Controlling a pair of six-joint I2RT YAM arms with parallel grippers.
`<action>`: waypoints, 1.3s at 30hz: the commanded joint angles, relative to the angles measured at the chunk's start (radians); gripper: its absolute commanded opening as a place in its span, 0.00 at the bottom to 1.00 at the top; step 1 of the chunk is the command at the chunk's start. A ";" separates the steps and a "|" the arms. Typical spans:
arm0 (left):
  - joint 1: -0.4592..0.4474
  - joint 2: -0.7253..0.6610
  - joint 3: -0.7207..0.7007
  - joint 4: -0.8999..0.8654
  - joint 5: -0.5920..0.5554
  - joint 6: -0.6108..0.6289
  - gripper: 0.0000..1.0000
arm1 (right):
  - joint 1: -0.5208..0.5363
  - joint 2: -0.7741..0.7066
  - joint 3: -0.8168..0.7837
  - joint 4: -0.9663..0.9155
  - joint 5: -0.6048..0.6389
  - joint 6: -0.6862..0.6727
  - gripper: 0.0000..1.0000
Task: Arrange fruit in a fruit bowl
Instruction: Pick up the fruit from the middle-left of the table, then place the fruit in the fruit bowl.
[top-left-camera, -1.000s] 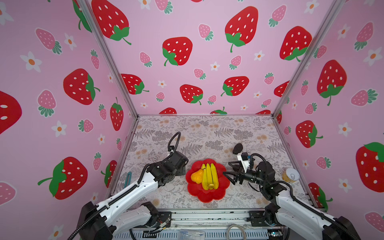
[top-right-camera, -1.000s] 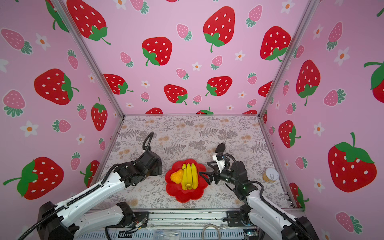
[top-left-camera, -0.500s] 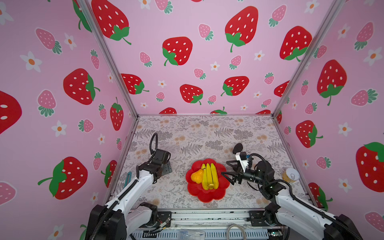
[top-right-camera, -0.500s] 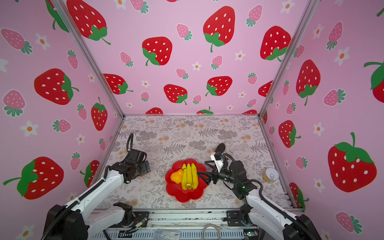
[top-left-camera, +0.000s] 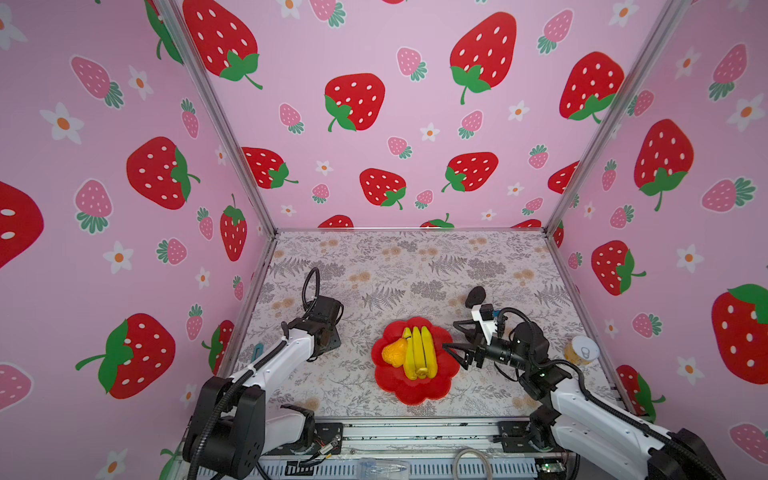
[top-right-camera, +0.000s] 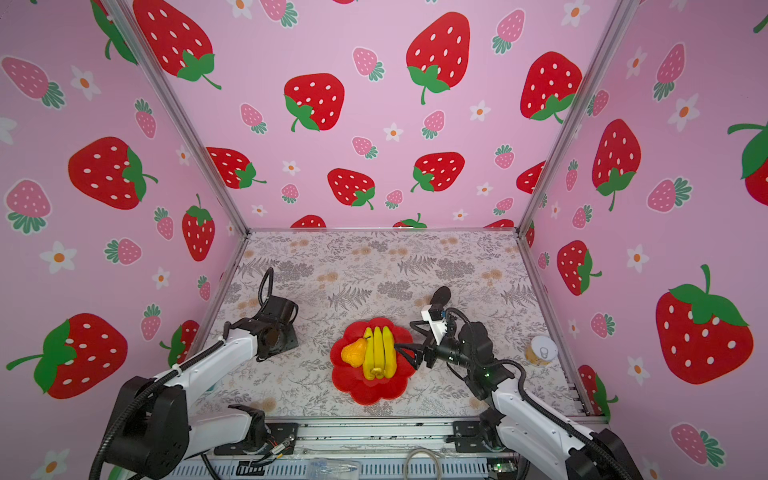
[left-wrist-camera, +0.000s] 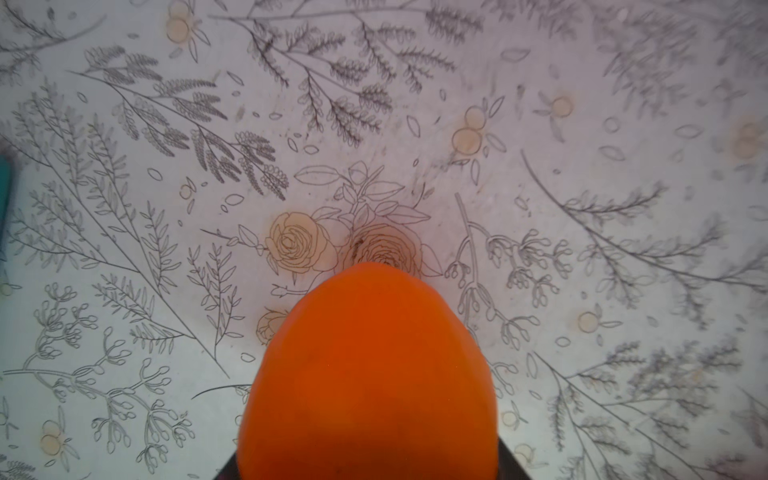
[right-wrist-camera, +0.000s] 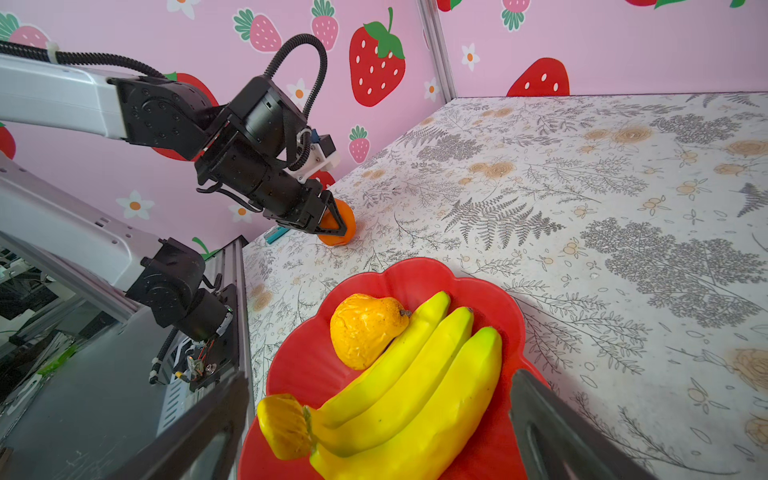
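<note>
The red fruit bowl (top-left-camera: 415, 395) (top-right-camera: 374, 395) (right-wrist-camera: 299, 374) sits front-centre on the table in both top views. It holds a yellow banana bunch (top-left-camera: 419, 351) (right-wrist-camera: 415, 395) and a bumpy yellow-orange pear (top-left-camera: 394, 353) (right-wrist-camera: 361, 328). Left of the bowl, the orange (right-wrist-camera: 348, 224) (left-wrist-camera: 370, 374) rests on the table, and my left gripper (right-wrist-camera: 332, 220) is shut on it, fingers against its sides. My right gripper (top-left-camera: 453, 345) (right-wrist-camera: 374, 436) hovers open over the bowl's right edge, above the bananas. A black avocado (top-left-camera: 476, 296) (top-right-camera: 440, 295) lies on the table just beyond the right wrist.
A yellow pull-tab can (top-left-camera: 582, 351) (top-right-camera: 542, 351) stands by the right wall. A flat teal tool (top-left-camera: 257, 349) (right-wrist-camera: 277, 234) lies along the left wall, to the left of the left gripper. Pink strawberry walls enclose three sides.
My left arm swung away from the bowl toward the left wall and came down over the orange, and its jaws narrowed onto it. The right arm has barely moved.
</note>
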 joint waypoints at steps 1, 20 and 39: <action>-0.033 -0.099 0.016 -0.026 -0.024 -0.010 0.49 | 0.003 -0.029 -0.015 0.015 0.025 -0.003 0.99; -0.810 -0.147 0.119 -0.068 0.165 0.005 0.50 | -0.067 -0.202 -0.075 -0.206 0.152 0.074 0.99; -0.906 0.053 0.148 0.001 0.076 0.015 0.70 | -0.067 -0.173 -0.085 -0.170 0.126 0.066 0.99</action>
